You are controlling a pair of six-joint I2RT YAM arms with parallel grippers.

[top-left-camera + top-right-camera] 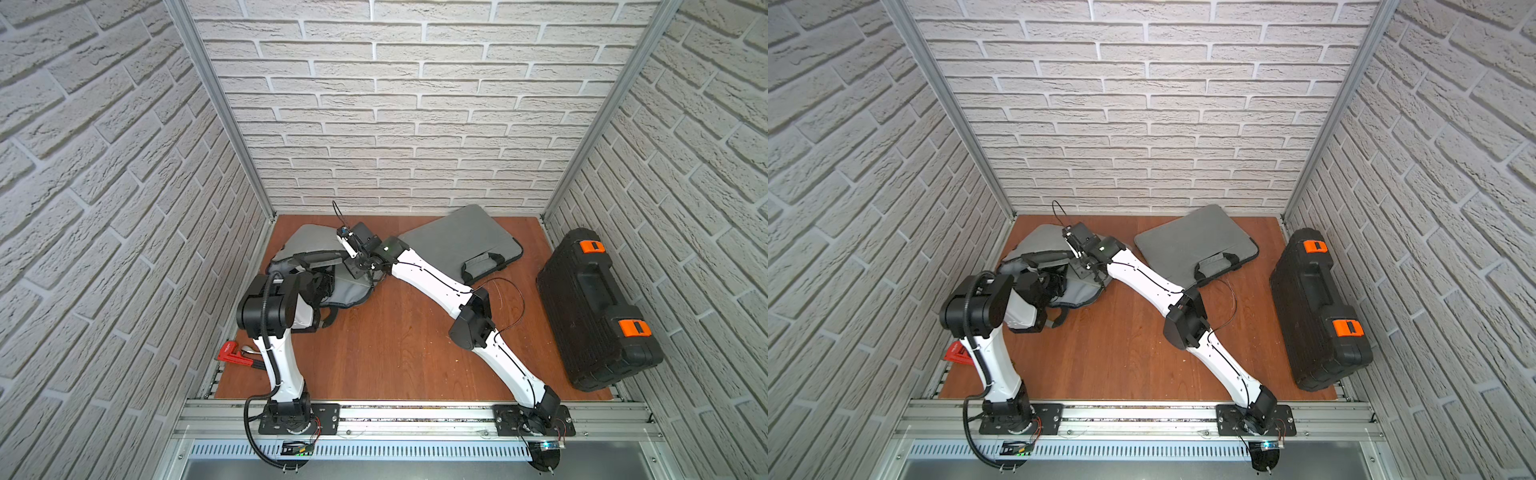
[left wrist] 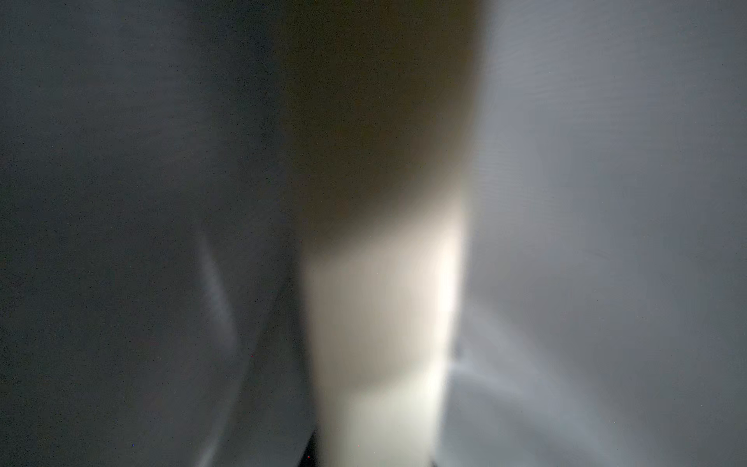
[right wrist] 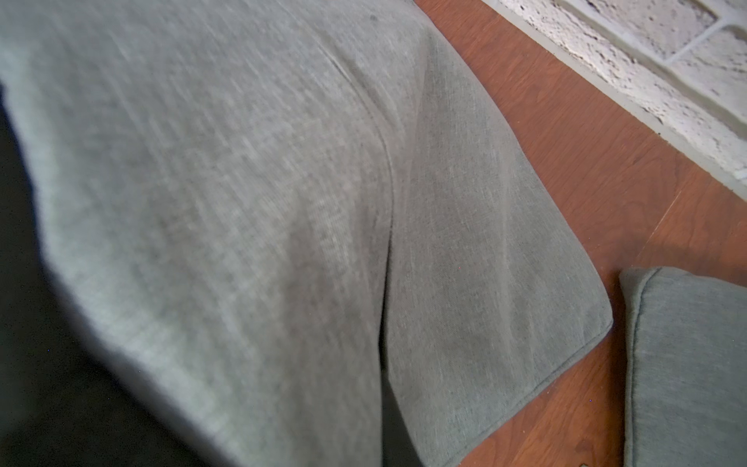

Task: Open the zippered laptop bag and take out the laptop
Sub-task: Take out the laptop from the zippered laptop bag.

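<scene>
The grey zippered laptop bag (image 1: 307, 241) (image 1: 1038, 239) lies rumpled at the back left of the wooden table (image 1: 395, 353), with its upper layer lifted like a tent. My right gripper (image 1: 359, 267) (image 1: 1084, 266) sits at the raised edge of that layer, shut on the fabric; in the right wrist view the bag's cloth (image 3: 242, 182) fills much of the view and hides the jaws. My left gripper (image 1: 322, 282) (image 1: 1054, 282) reaches into the bag's opening, and its fingers are hidden. The left wrist view shows only blurred grey fabric (image 2: 606, 202) around a pale strip (image 2: 376, 323). The strip is the laptop's edge.
A second grey bag (image 1: 461, 245) (image 1: 1196, 245) (image 3: 687, 364) with a handle lies flat at the back, right of the first. A black tool case (image 1: 594, 307) with orange latches stands along the right wall. A red tool (image 1: 230, 351) lies at the left edge. Brick walls (image 3: 646, 60) enclose three sides.
</scene>
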